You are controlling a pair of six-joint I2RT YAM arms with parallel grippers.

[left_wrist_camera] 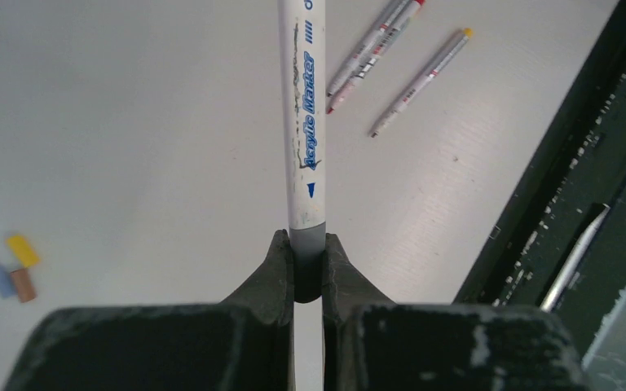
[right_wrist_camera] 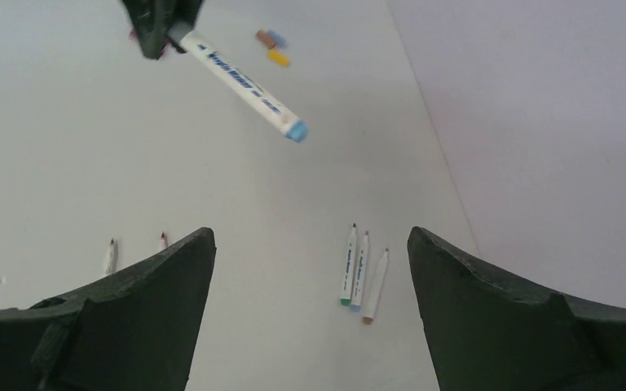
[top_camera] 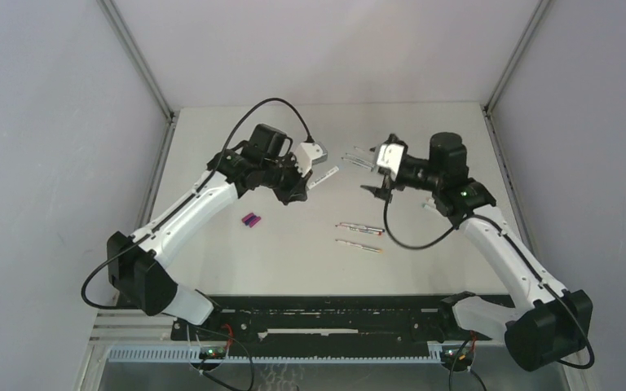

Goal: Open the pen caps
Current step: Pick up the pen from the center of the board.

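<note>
My left gripper (left_wrist_camera: 301,244) is shut on the grey end of a white pen (left_wrist_camera: 301,106). The pen (top_camera: 324,178) hangs above the table, and its light blue end (right_wrist_camera: 296,130) points toward my right gripper (right_wrist_camera: 310,236). That gripper (top_camera: 368,171) stands open and empty, a short way off the pen's end. Three loose pen caps (left_wrist_camera: 18,265), yellow, blue and brown, lie together on the table (top_camera: 293,252) below my left arm. The caps (right_wrist_camera: 272,45) also show beyond the held pen in the right wrist view.
Three uncapped pens (right_wrist_camera: 363,277) lie side by side below my right gripper. More pens (top_camera: 359,237) lie near the table's middle; the same pens (left_wrist_camera: 399,61) show in the left wrist view. The dark rail (top_camera: 326,314) runs along the near edge.
</note>
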